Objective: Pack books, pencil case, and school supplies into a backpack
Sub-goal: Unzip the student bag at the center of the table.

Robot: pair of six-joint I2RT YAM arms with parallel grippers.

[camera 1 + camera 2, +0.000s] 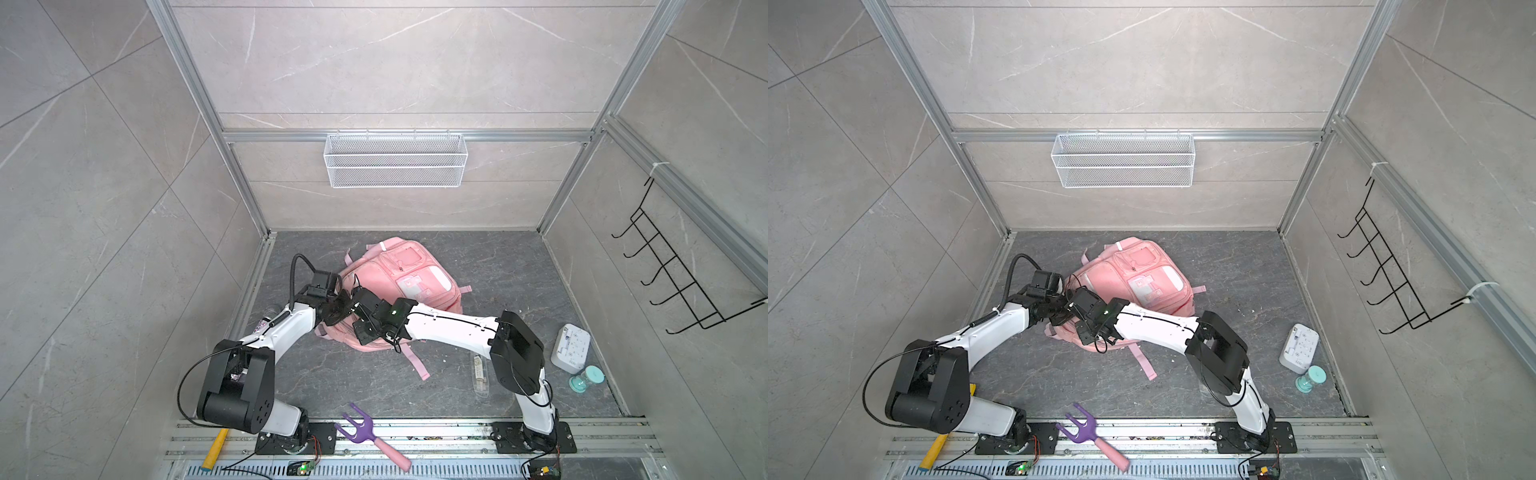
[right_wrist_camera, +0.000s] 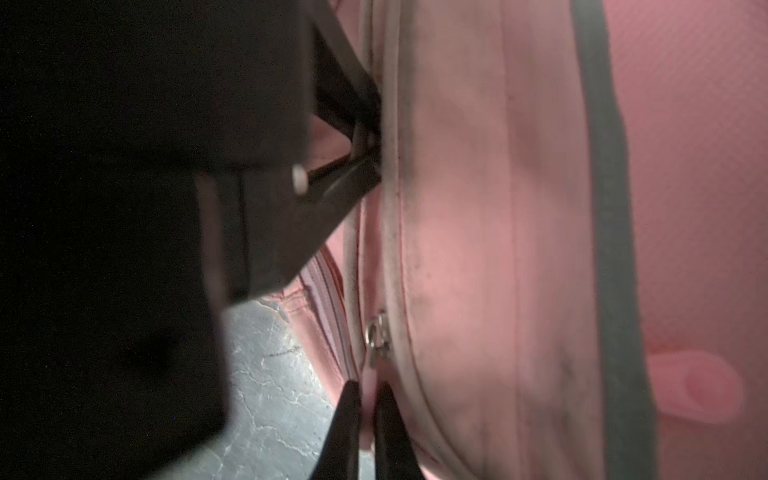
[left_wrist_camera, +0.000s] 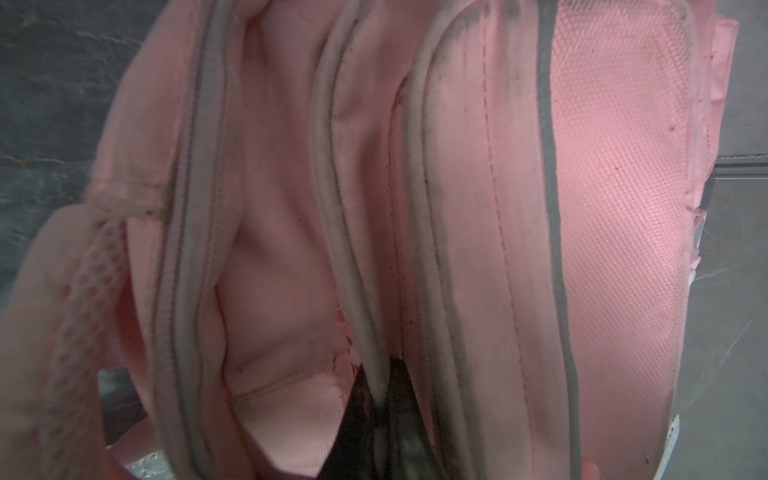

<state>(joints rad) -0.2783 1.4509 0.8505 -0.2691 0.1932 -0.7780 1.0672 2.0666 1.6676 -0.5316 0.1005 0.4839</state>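
Note:
The pale pink backpack [image 1: 409, 276] [image 1: 1142, 276] lies on the dark floor, and both arms meet at its near left edge. In the left wrist view its main compartment [image 3: 282, 257] gapes open between white zip trims. My left gripper [image 3: 380, 399] [image 1: 338, 309] is shut on one white trim [image 3: 353, 249]. My right gripper [image 2: 368, 399] [image 1: 354, 311] is shut on the pink zip pull, just below the metal slider [image 2: 377, 332]. The school supplies packet [image 1: 480, 372] lies flat by the right arm. The books and the pencil case are out of view.
A white boxy device [image 1: 571, 347] and a teal hourglass-shaped item [image 1: 586, 379] stand at the right wall. A purple fork with a pink handle [image 1: 365, 432] and a yellow-handled tool [image 1: 216, 451] lie on the front rail. A wire basket [image 1: 395, 160] and a hook rack [image 1: 665, 270] hang on the walls.

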